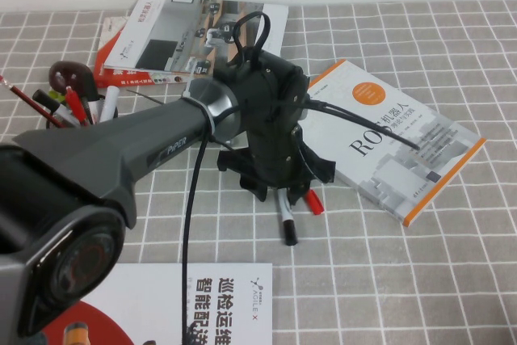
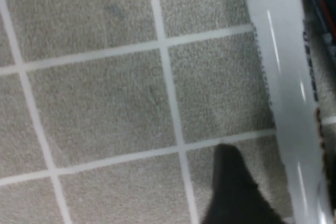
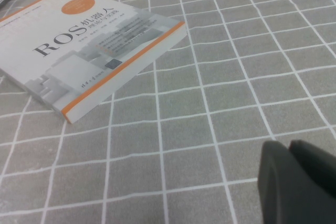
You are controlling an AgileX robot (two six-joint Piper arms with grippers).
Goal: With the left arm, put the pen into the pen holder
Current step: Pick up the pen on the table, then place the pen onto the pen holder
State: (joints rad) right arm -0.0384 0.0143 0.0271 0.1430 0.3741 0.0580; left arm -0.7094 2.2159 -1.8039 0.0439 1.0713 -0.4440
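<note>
The pen [image 1: 285, 214], a thick marker with a white barrel and black cap, lies on the checked cloth at the table's middle. My left gripper [image 1: 283, 191] is down over its upper part, open, with the barrel between the fingers. In the left wrist view the white barrel [image 2: 289, 103] lies beside one black finger [image 2: 231, 192] with a gap between them; the other finger is out of frame. The pen holder [image 1: 81, 115], a black mesh cup with several pens in it, stands at the far left, partly hidden by my left arm. My right gripper [image 3: 296, 182] is shut, empty, high over bare cloth.
A slim pen with a red end [image 1: 313, 202] lies right beside the marker. A white and orange ROS book [image 1: 396, 151] lies to the right and shows in the right wrist view [image 3: 100, 45]. Magazines [image 1: 194, 34] lie at the back and a booklet [image 1: 202, 305] at the front.
</note>
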